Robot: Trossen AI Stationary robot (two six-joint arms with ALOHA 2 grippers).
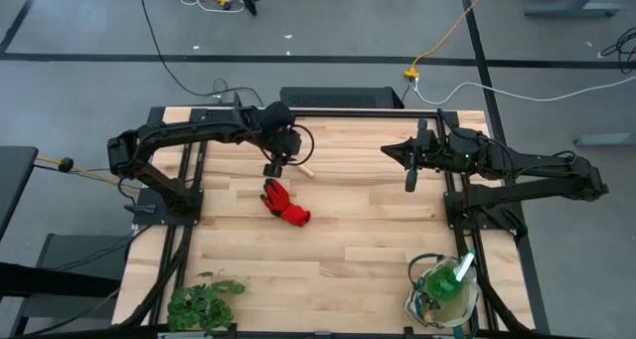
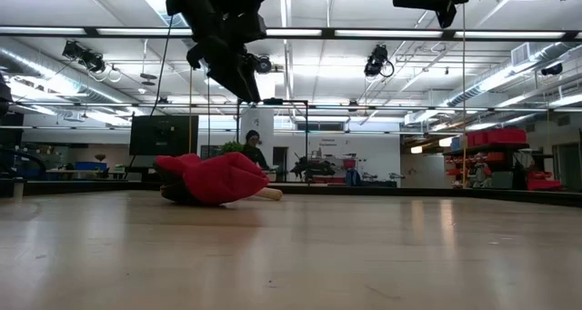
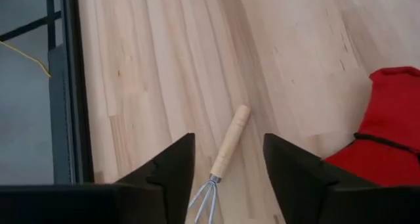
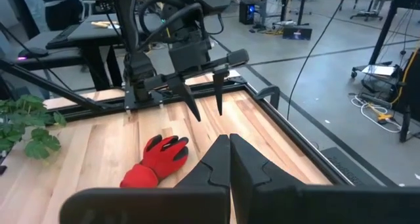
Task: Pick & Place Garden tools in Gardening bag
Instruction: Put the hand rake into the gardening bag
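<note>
A hand rake lies flat on the wooden table, its wooden handle [image 3: 230, 144] toward the near right and its wire tines [image 3: 202, 199] toward my left gripper [image 3: 230, 137]. That gripper hangs open above the rake, one finger on each side and apart from it, also seen as my left gripper [image 1: 273, 167]. A red glove [image 1: 285, 202] lies on the table just nearer than the rake. The cream gardening bag [image 1: 414, 301] stands at the near right corner with a green spray bottle [image 1: 444, 282] inside. My right gripper [image 1: 409, 182] waits shut, high over the table's right part.
A leafy green plant bunch [image 1: 204, 301] lies at the near left corner. A black frame rail [image 1: 348, 111] runs along the table's far edge. Bare wood stretches between the glove and the bag. A person [image 2: 252, 148] is far off in the room behind.
</note>
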